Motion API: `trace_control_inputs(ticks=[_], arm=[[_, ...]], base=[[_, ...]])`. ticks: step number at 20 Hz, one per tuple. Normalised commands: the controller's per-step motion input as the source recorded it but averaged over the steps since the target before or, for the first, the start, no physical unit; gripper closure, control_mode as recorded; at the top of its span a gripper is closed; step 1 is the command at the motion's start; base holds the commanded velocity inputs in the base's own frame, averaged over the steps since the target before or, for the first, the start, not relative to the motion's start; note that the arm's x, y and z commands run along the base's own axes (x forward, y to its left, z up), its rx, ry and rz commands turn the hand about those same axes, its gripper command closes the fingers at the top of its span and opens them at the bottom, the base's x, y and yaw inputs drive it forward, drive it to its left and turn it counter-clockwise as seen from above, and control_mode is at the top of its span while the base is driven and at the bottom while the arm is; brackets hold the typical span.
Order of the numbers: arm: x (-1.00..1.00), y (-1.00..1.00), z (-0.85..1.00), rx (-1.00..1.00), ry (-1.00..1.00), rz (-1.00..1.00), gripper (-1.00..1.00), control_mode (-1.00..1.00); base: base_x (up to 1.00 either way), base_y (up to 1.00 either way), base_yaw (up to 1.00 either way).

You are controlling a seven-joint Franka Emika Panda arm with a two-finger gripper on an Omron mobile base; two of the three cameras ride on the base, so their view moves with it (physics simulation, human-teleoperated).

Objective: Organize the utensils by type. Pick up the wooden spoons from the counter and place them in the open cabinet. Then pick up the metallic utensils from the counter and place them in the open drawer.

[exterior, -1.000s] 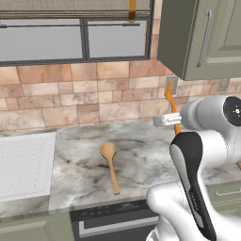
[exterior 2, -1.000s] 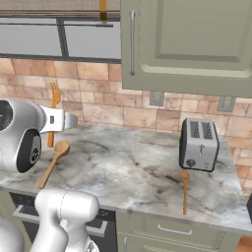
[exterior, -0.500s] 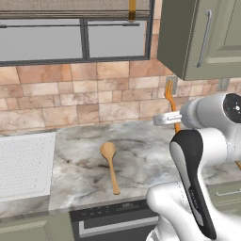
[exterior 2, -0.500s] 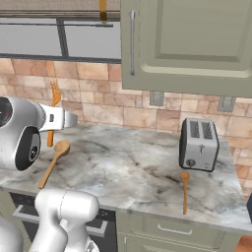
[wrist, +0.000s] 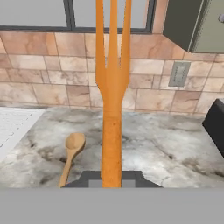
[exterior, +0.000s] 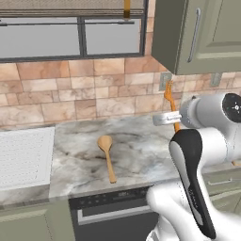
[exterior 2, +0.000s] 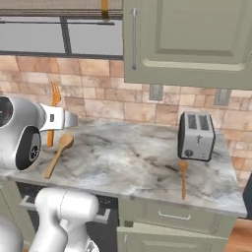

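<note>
Two fingers (wrist: 112, 177) pinch orange fork (wrist: 112, 96) upright.

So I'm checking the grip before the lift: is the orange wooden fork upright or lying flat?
Upright. The wooden fork stands in the shut pincer, tines up against the tiled wall, well above the counter.

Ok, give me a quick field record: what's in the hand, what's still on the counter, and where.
hand: shut on wooden fork
wooden fork: upright, prongs up, lifted above the counter
big spoon: lying on counter, left part, near front edge
second spoon: on counter in front of toaster
cabinet: above toaster
</note>
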Motion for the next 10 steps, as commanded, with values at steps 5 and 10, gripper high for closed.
trace_control_inputs(ticks=[5, 10], arm=[[0.00, 0.00, 0.00, 0.00, 0.00, 0.00, 1.00, 1.00], [0.00, 0.00, 0.00, 0.00, 0.00, 0.00, 1.00, 1.00]], base=[[-0.30, 0.13, -0.10], [-0.20, 0.23, -0.17]])
